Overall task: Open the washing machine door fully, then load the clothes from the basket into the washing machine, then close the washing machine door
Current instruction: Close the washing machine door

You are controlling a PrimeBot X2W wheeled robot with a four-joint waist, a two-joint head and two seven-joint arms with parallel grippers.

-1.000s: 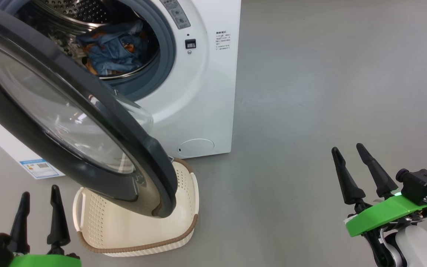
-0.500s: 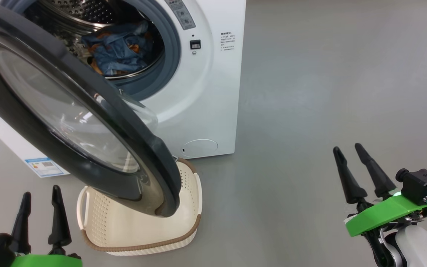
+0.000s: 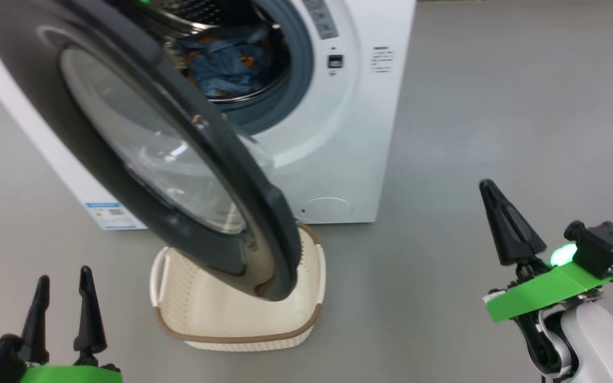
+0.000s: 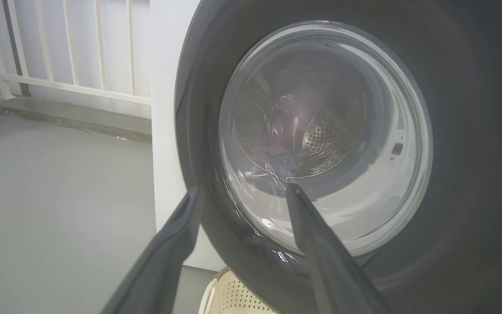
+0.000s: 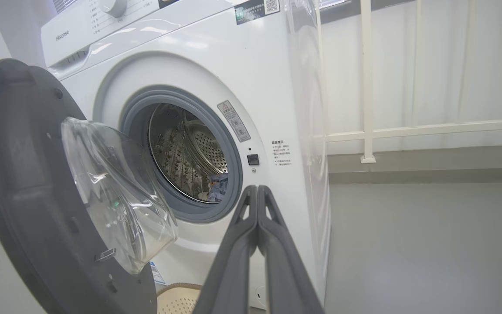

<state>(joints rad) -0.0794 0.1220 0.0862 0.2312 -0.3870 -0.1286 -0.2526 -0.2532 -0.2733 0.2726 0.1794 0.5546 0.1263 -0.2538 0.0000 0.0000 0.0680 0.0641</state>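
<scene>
Both pincers hold nothing: left pincer (image 3: 63,275) spread wide, right pincer (image 3: 487,186) squeezed shut. The clothes (image 3: 232,58) lie inside the washing machine (image 3: 338,159); the basket (image 3: 242,338) looks empty, I think. The washing machine door (image 3: 147,154) hangs open above it, hard, heavy, slippery. Push its black rim (image 3: 280,223).

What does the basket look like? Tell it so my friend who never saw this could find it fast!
Find the big white washing machine with its round black door swung open. On the grey floor in front, partly under that door's low edge, sits the basket. Unlike the white machine, it's cream and full of tiny holes, with a brown rim and side handles.
</scene>
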